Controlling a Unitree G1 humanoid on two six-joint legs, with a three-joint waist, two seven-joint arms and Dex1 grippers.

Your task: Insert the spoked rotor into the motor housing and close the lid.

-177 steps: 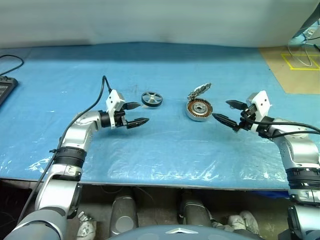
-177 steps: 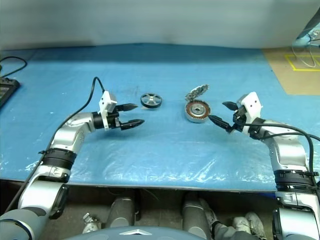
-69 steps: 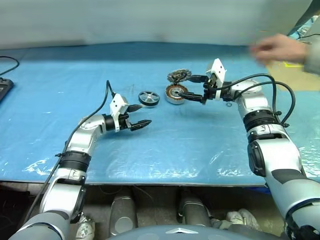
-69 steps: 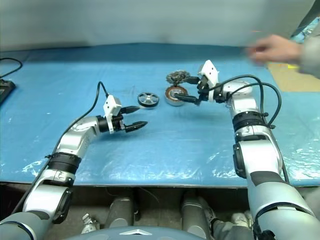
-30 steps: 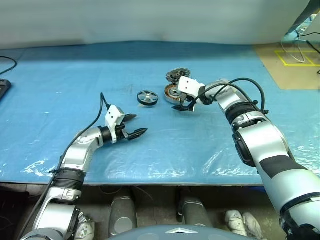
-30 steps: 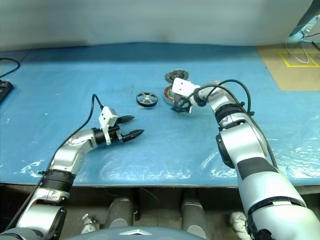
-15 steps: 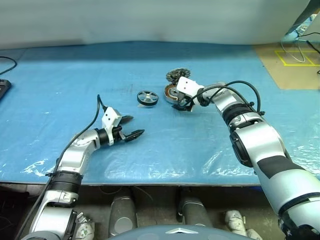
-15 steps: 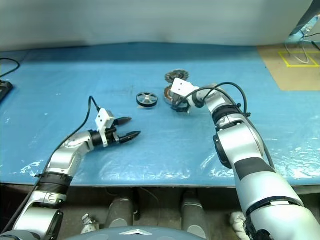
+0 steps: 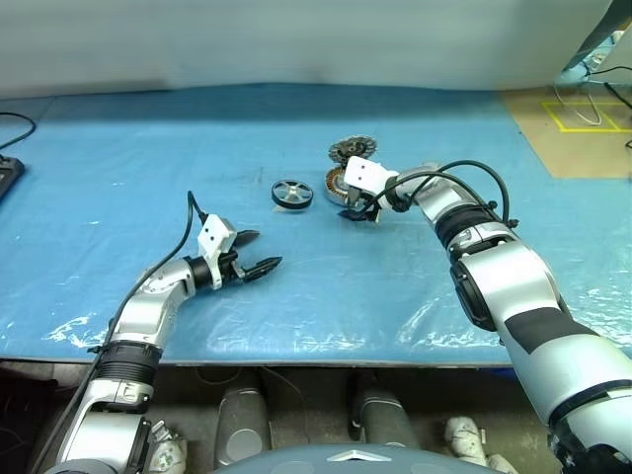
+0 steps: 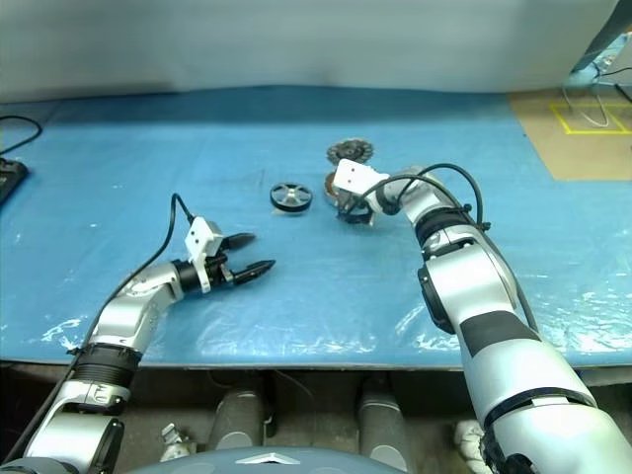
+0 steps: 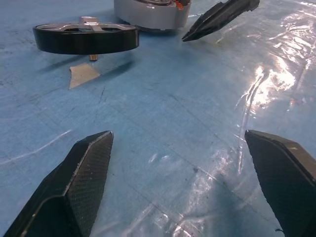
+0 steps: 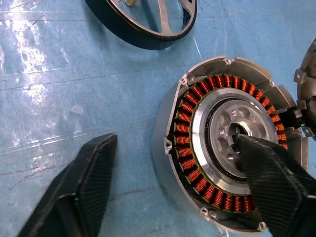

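Note:
The spoked rotor (image 9: 292, 193), a dark wheel with silvery spokes, lies flat on the blue sheet. Just to its right stands the motor housing (image 12: 222, 143), its copper coils showing. Its lid (image 9: 353, 149) stands tilted open behind it. My right gripper (image 12: 174, 139) hangs over the housing, open. One finger (image 12: 269, 170) is over the central hub and the other finger (image 12: 86, 185) is outside the wall. My left gripper (image 9: 265, 249) is open and empty, nearer the table's front, left of and short of the rotor (image 11: 86, 37).
A blue plastic sheet (image 9: 296, 306) covers the table. A black cable and device (image 9: 12, 163) lie at the far left edge. Brown floor with yellow tape (image 9: 583, 109) shows at the far right. A small tape scrap (image 11: 81, 74) lies by the rotor.
Over several seconds my right gripper has brought the housing leftward, close to the rotor, and now hovers over it. My left arm drew back slightly. A person's hand at far right has gone.

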